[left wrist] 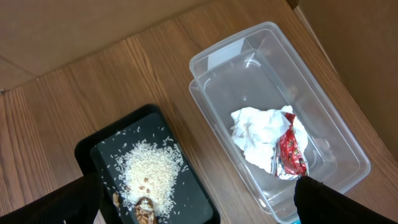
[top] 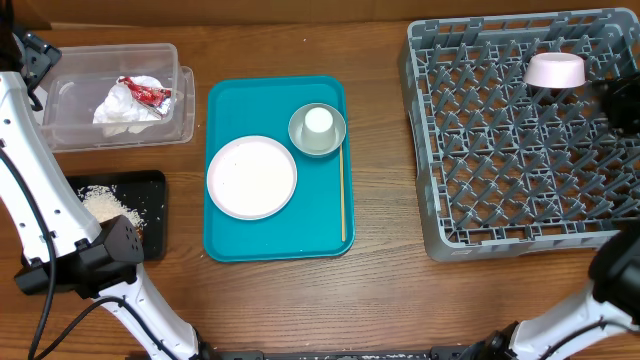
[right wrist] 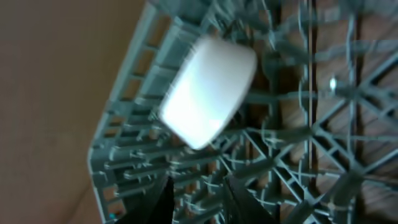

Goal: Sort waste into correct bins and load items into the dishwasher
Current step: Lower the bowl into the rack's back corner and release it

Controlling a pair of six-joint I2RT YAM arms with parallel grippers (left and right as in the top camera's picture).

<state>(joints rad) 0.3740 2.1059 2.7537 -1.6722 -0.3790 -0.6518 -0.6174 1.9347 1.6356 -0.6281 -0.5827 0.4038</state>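
Overhead, the white bowl (top: 555, 70) lies tilted among the pegs at the 1 o'clock corner of the dish rack (top: 480, 150). It is clear of the right end effector (right wrist: 200, 202), whose fingers stand slightly apart with nothing between them. The left end effector (left wrist: 196, 193) is spread wide and empty near the clear tub (top: 70, 100) at the table's 10 o'clock, which holds the napkin (top: 120, 108) and red wrapper (top: 143, 92). Rice (top: 105, 205) lies on the black tray (top: 150, 185) at 8 o'clock. The central teal tray (top: 230, 100) carries the plate (top: 252, 177), the cup (top: 318, 121) inside the silvery-grey bowl (top: 297, 132), and the wooden stick (top: 343, 190) along its 3 o'clock edge.
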